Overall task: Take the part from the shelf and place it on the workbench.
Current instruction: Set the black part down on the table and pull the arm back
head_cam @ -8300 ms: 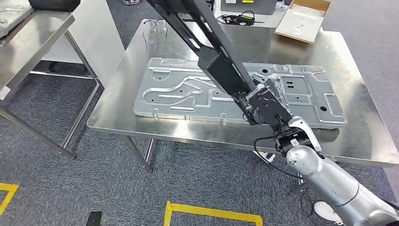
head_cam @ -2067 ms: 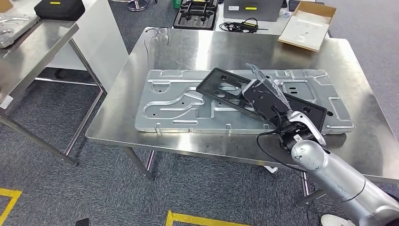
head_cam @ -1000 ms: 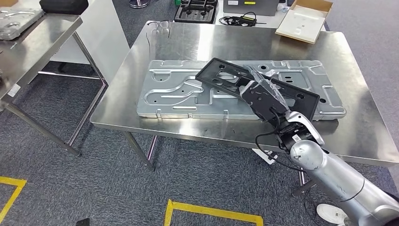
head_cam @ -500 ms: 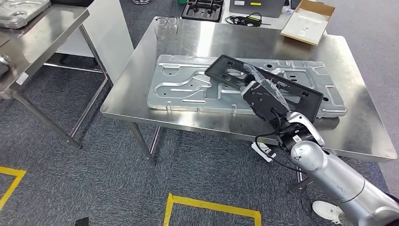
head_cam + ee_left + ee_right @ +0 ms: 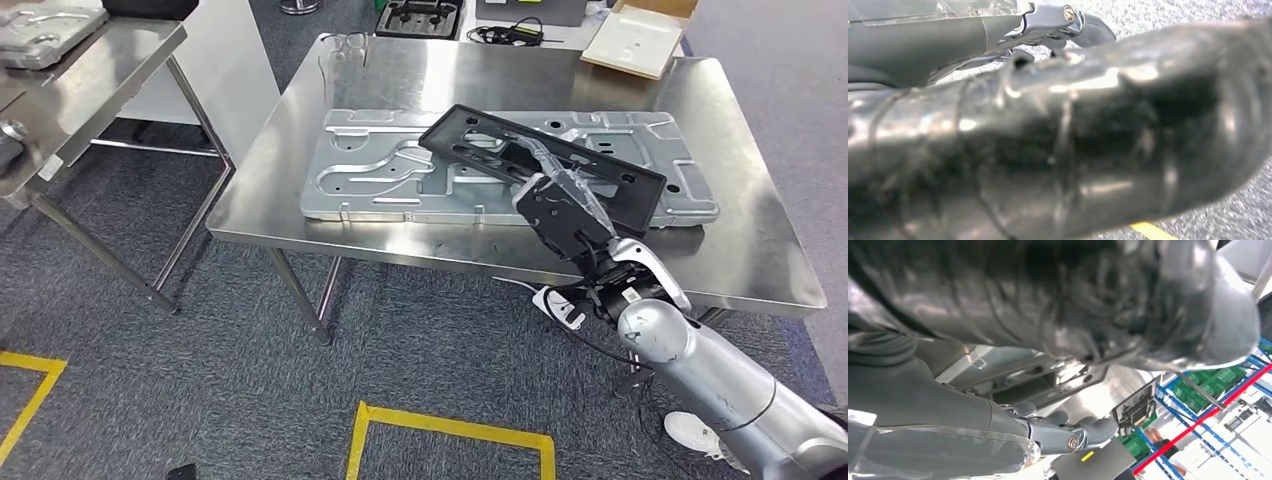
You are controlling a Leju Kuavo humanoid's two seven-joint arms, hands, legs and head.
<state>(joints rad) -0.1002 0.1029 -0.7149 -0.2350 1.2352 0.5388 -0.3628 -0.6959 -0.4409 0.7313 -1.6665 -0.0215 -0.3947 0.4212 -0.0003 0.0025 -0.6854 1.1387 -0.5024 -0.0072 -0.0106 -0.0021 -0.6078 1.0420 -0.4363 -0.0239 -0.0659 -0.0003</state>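
Centrally in the head view, the right hand (image 5: 565,215) is releasing the black part (image 5: 540,165), which lies tilted across the grey stamped panel (image 5: 400,175) on the steel workbench (image 5: 745,250). The left hand (image 5: 1048,22) is open

Head view: high, facing forward and down over the worktop (image 5: 470,75). Both wrist views: very close behind blurred dark surfaces; grey gripper seen in both.
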